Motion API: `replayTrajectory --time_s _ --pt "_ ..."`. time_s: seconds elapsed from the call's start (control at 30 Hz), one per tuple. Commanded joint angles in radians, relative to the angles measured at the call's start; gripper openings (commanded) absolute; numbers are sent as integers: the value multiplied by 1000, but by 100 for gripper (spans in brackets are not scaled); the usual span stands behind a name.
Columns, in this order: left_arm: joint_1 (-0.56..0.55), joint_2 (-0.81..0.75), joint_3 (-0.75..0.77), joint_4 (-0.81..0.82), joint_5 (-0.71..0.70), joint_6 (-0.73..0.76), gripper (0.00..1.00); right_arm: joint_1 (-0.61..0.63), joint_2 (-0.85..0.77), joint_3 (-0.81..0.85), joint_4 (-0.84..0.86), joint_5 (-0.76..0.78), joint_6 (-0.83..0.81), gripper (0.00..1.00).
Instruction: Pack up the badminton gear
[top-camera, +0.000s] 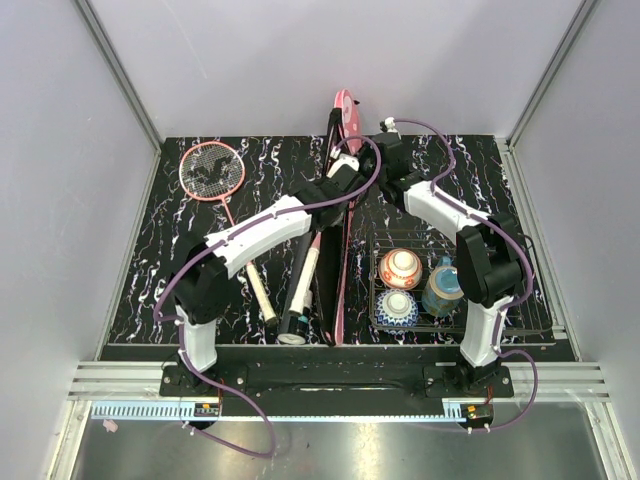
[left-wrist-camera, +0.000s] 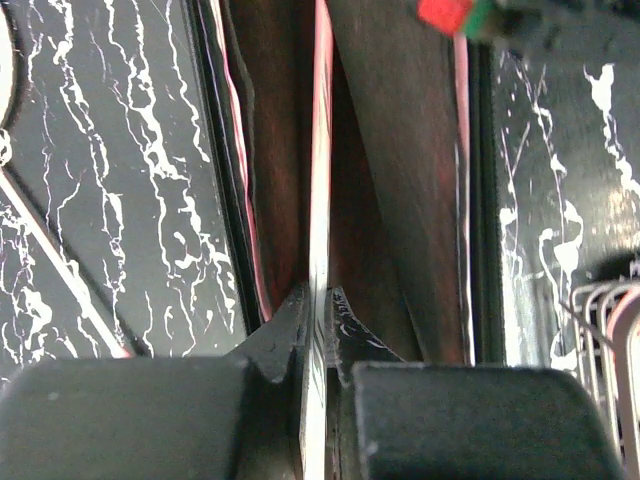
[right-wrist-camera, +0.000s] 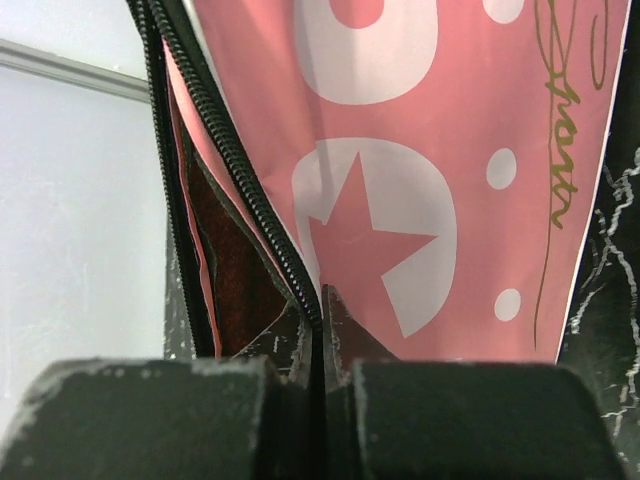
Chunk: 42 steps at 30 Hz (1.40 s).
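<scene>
As left claw (left-wrist-camera: 318, 335) pinches a racket's shaft and right claw (right-wrist-camera: 322, 325) pinches the cover (right-wrist-camera: 400, 200), its inside is visible.

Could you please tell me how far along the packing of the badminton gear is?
Done: nothing yet; one racket is being put into the cover. In hand: the left gripper is shut on a racket's shaft and the right gripper on an edge of the pink cover, holding it on edge and open. Left: a racket and the black tube lie on the table, outside it.

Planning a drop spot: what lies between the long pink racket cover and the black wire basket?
Only a bare strip of black marbled tabletop, shown in the top external view.
</scene>
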Motion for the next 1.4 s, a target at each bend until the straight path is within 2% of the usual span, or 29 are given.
replayTrajectory --time_s 0.0,0.1,0.23,0.3,0.33,0.37,0.47,0.5,0.63,0.8,1.03,1.1,1.17,1.23,1.27,1.37 --pt "6 -8 -10 218 -162 -72 0 -6 -70 -3 46 -80 100 0" --pt "12 -1 -4 248 -87 -59 0 -35 -93 -55 79 -98 127 0" --pt "43 27 39 206 262 -28 0 -58 -79 -64 81 -158 149 0" --pt "87 30 39 169 413 -49 5 -66 -81 -79 101 -161 150 0" --pt "115 26 31 170 561 -58 9 -75 -77 -87 110 -173 156 0" --pt "123 23 20 172 588 -68 14 -82 -73 -87 118 -187 161 0" --pt "147 -5 -30 199 700 -28 20 -86 -64 -83 133 -217 169 0" --pt "153 -17 -58 210 735 -17 28 -86 -64 -81 133 -220 161 0" --pt "187 -2 -66 175 889 24 39 -92 -65 -72 139 -238 156 0" --pt "189 13 -101 164 911 37 41 -93 -64 -67 158 -259 164 0" --pt "177 -83 -217 201 724 41 45 -99 -79 -79 161 -258 155 0" --pt "175 -108 -260 216 714 35 49 -101 -82 -82 165 -261 155 0" --pt "170 -119 -285 231 713 17 50 -106 -84 -89 171 -267 158 0" --pt "164 -180 -343 270 702 -17 49 -109 -82 -95 179 -275 161 0" --pt "164 -218 -374 344 713 -29 49 -109 -84 -96 179 -276 159 0" --pt "179 -408 -478 460 698 -51 59 -110 -94 -104 146 -257 109 0"
